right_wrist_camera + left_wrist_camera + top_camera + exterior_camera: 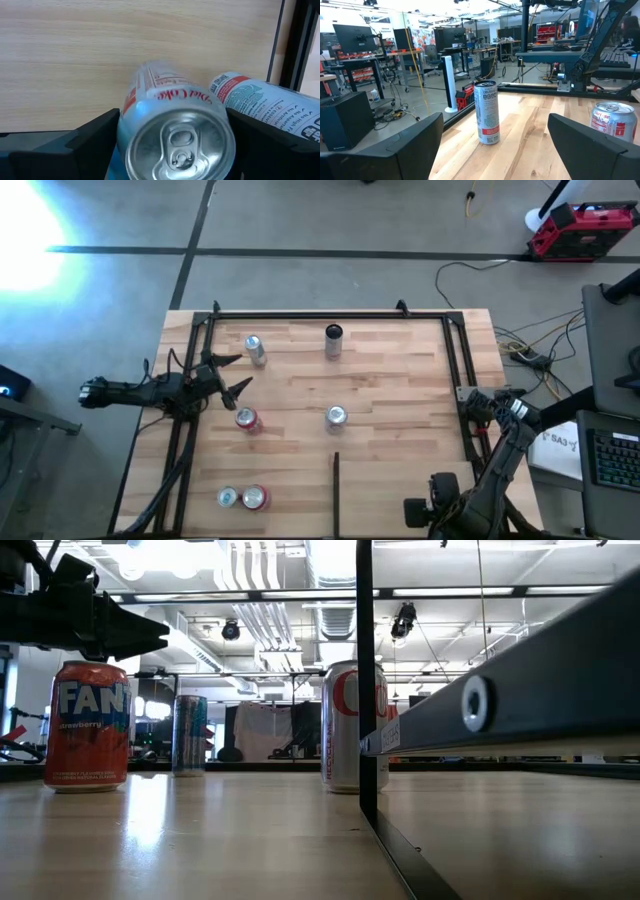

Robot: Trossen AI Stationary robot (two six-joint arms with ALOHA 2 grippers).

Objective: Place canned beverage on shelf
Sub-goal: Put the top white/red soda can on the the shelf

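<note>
You have the work surface point(400, 380), a light butcher-block board in a black tube frame, filling most of the table. Your left arm comes in from the left edge, and the left gripper point(243, 373) hangs above the board with its fingers point(410, 145) spread wide and nothing between them. It points toward a slim silver can point(255, 350) that stands upright ahead of it, near the far rail. Your right gripper point(478, 404) is at the right side of the board, beside the frame tube. Its fingers sit close against both sides of a Diet Coke can point(175, 135), whose top faces the wrist camera. A second can with a white and red label point(270, 105) stands just beside this one. On the board a strawberry Fanta can point(88, 725), a silver can point(336, 416) and a dark-topped can point(333, 338) stand well apart. Two more cans point(243, 498) stand side by side near the front edge. The thin dark divider strip point(336, 490) runs to the front edge.
</note>
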